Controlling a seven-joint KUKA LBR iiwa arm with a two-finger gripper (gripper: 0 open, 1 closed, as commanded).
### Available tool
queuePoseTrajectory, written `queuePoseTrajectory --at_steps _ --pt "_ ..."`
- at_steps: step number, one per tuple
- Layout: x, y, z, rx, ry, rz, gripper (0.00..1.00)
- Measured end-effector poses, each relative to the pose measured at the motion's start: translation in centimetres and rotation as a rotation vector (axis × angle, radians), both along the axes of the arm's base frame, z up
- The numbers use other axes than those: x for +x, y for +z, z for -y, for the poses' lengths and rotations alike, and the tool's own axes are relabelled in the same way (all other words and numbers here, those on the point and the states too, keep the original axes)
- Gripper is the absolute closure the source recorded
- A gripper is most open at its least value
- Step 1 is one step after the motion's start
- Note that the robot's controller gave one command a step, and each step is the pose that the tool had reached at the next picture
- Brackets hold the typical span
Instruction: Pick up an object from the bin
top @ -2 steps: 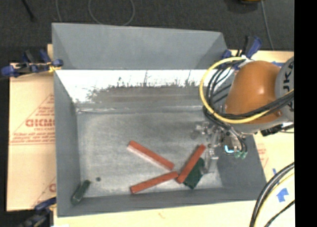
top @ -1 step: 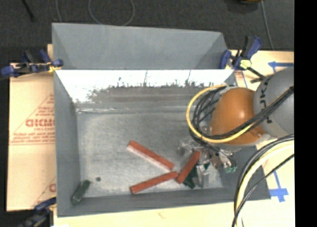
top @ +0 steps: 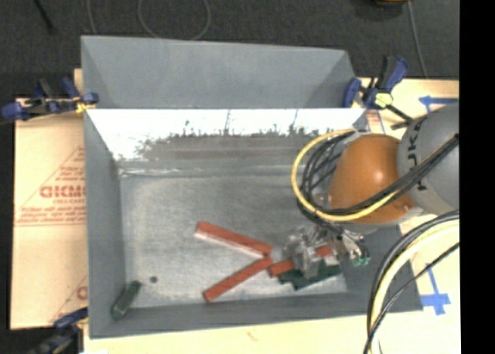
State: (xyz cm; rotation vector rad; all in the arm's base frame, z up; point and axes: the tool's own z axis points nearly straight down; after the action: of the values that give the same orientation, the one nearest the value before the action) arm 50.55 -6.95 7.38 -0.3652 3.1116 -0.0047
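— What's the surface like?
— A grey metal bin (top: 155,205) on tan cardboard (top: 255,5). Its floor is scuffed and its far wall has white scrapes.
— And the end effector (top: 313,256)?
— Low at the near right, over a third red strip, just right of a far flat red strip (top: 232,240) and a near flat red strip (top: 240,280), beside a dark green piece (top: 313,277). I cannot tell how far open it is.
— Anything else?
— A small dark grey block (top: 125,299) in the near left corner.

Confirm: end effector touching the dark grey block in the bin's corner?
Apart. Camera view: end effector sits by the red strips; dark grey block lies far off in its corner.
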Motion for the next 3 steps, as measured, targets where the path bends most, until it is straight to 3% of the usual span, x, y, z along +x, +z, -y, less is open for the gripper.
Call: queuePoseTrajectory --at_steps 1,2,3 --pt "-2.7 2.0 -1.5 0.004 -0.011 -0.004 1.0" --pt "-2.2 -0.3 -4.8 0.002 -0.031 -0.011 1.0" --pt "0.2 -0.2 -7.6 0.002 -0.08 -0.006 1.0"
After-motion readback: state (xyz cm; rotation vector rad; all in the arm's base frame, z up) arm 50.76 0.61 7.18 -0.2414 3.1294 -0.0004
